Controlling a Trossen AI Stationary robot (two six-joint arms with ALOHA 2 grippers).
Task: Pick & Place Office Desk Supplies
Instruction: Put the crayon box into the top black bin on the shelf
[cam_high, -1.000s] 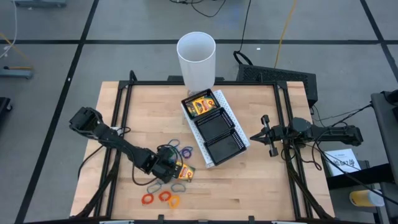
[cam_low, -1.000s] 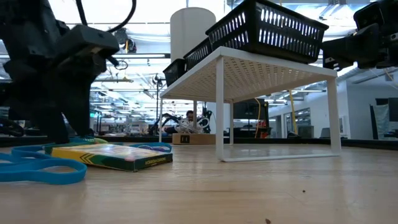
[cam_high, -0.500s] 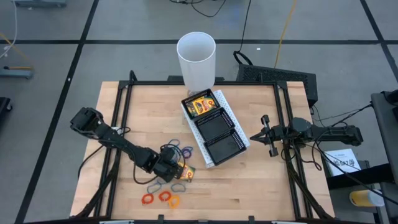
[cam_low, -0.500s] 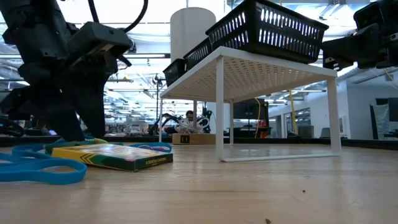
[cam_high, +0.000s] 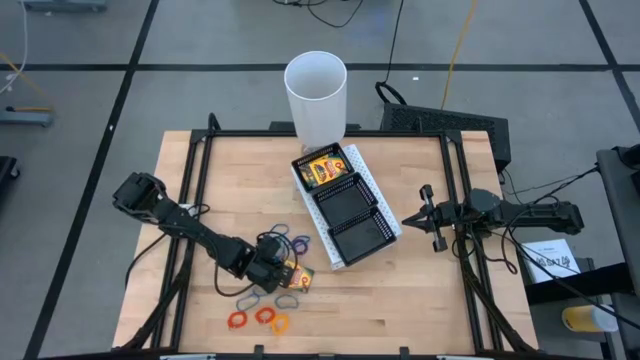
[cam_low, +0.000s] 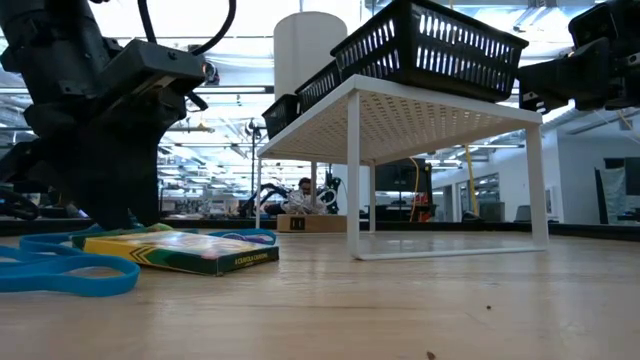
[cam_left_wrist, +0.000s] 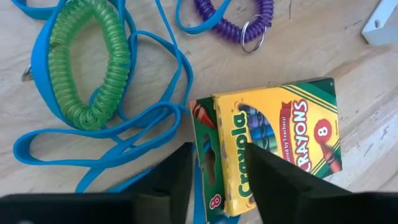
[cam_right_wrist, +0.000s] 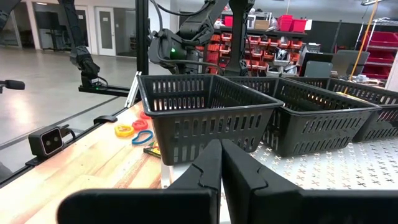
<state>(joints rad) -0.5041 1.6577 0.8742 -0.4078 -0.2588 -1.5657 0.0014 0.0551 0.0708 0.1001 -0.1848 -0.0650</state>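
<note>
Wooden tabletop (cam_high: 400, 290) carries coloured bands. Left gripper (cam_left_wrist: 214, 163) stands parted astride a yellow-and-green cardboard crayon box (cam_left_wrist: 283, 140) — fingers not clamped. Right gripper (cam_high: 427, 213) waits, pressed together.

Light is bright and even on the desk (cam_high: 400, 290), with soft shadows only. In the low view, near wood looks blurred; ceiling lamps glare behind.

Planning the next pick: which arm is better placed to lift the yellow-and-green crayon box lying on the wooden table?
Left. The left gripper is right over the yellow-and-green crayon box, fingers straddling its edge. The right gripper waits, shut, beyond the black mesh tray.
</note>
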